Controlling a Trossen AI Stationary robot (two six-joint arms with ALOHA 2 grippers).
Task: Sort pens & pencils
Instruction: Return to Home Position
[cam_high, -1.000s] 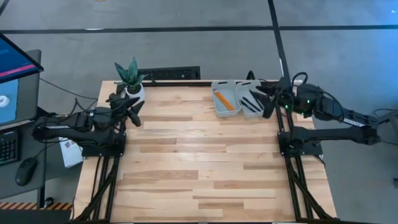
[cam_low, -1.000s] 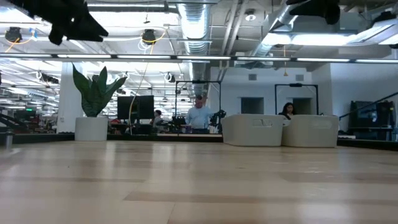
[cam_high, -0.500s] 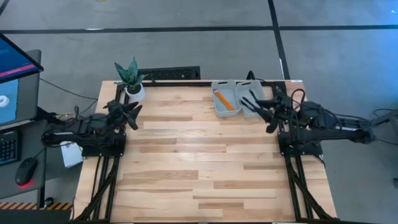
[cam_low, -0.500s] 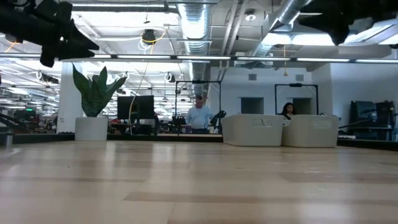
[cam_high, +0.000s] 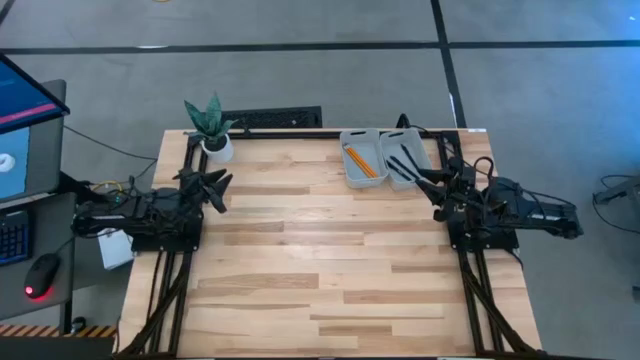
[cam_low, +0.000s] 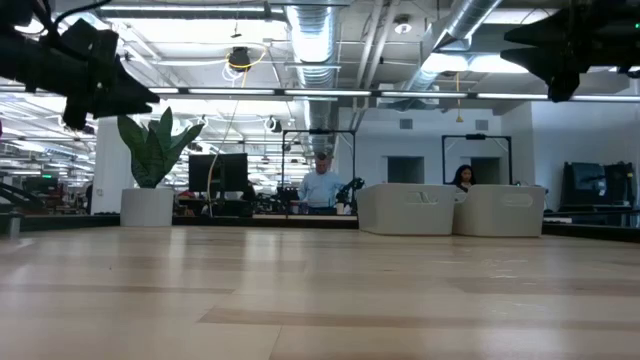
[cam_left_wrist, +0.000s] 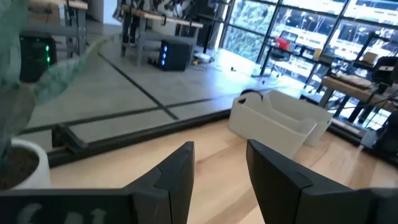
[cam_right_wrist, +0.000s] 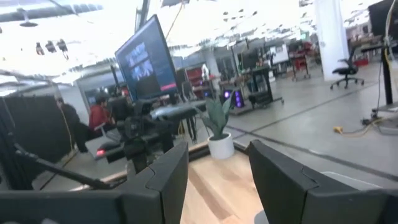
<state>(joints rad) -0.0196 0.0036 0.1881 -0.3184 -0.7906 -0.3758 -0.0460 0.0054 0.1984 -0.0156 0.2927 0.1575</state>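
On the wooden table (cam_high: 320, 260) we see the left gripper (cam_high: 214, 187) at nine o'clock and the right gripper (cam_high: 430, 192) at three, both spread and empty, while at one o'clock the left gray bin (cam_high: 361, 134) holds the pencils (cam_high: 360, 163) and the right gray bin (cam_high: 400, 134) the pens (cam_high: 403, 162), outside either jaws.

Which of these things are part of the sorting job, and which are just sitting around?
Part of the job: thin orange wooden pencils in the left grey plastic bin; slim black pens in the right grey plastic bin.
Just lying about: green potted plant in a white pot; black computer mouse beside the table.
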